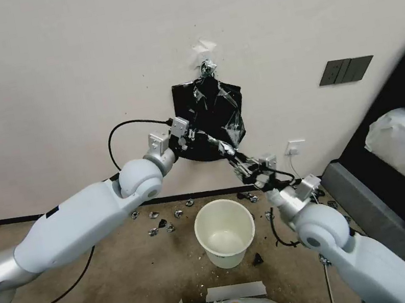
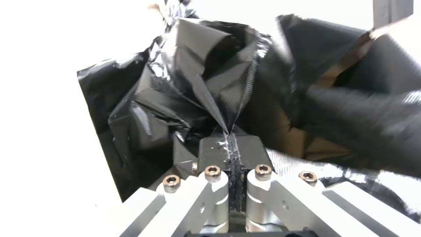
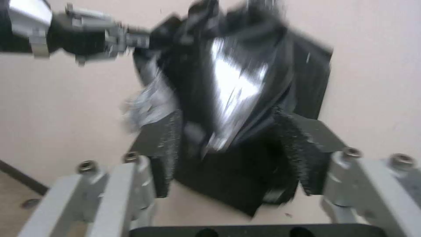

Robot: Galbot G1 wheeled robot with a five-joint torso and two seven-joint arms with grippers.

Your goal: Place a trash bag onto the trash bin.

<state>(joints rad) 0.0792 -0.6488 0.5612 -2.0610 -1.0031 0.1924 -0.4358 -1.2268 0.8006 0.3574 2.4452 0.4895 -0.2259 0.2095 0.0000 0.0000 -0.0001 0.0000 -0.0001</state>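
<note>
A black bundle of bags (image 1: 207, 101) hangs on the wall. One glossy, crinkled trash bag (image 1: 223, 147) is pulled out of it in a loose strip slanting down to the right. My left gripper (image 1: 189, 135) is at the bundle's lower left; its fingers (image 2: 215, 153) are shut on a fold of the trash bag (image 2: 197, 92). My right gripper (image 1: 250, 172) is at the strip's lower end, open, its pads (image 3: 160, 154) wide apart with the bag (image 3: 232, 82) running between them. The cream-white trash bin (image 1: 224, 230) stands upright on the floor below, holding nothing.
Small black scraps (image 1: 160, 225) litter the carpet behind the bin. A dark bed frame (image 1: 379, 215) with white plastic bedding runs along the right. A white socket (image 1: 295, 147) and a dark switch panel (image 1: 346, 70) are on the wall. A black cable (image 1: 56, 300) crosses the floor at left.
</note>
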